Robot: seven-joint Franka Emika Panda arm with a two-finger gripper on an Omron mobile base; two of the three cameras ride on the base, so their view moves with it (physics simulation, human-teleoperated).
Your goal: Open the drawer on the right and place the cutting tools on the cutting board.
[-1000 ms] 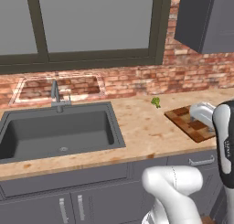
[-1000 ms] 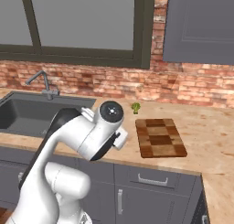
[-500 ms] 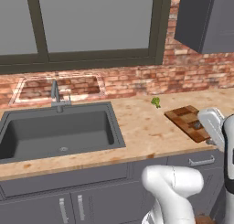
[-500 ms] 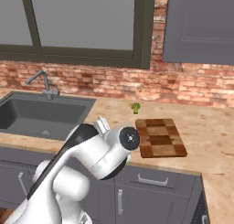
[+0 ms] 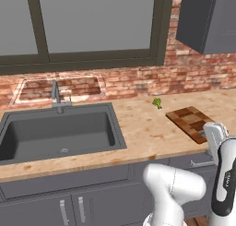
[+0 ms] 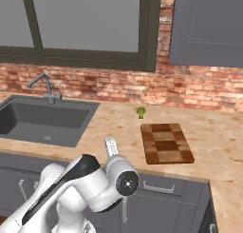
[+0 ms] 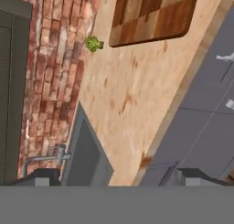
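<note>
- What is the tool (image 7: 121,178) doing?
- Its two tips stand wide apart. It holds nothing.
- Where is the drawer (image 6: 185,191)?
- Shut, right under the front edge of the desk (image 6: 118,127), below the cutting board (image 6: 166,142).
- How do I grab it?
- By the little silver handle (image 6: 156,187). It lies sideways along the front. The drawer looks hard and stiff, so I think it slides straight out toward us.
- And the board?
- Its long side runs from the front edge to the back.
</note>
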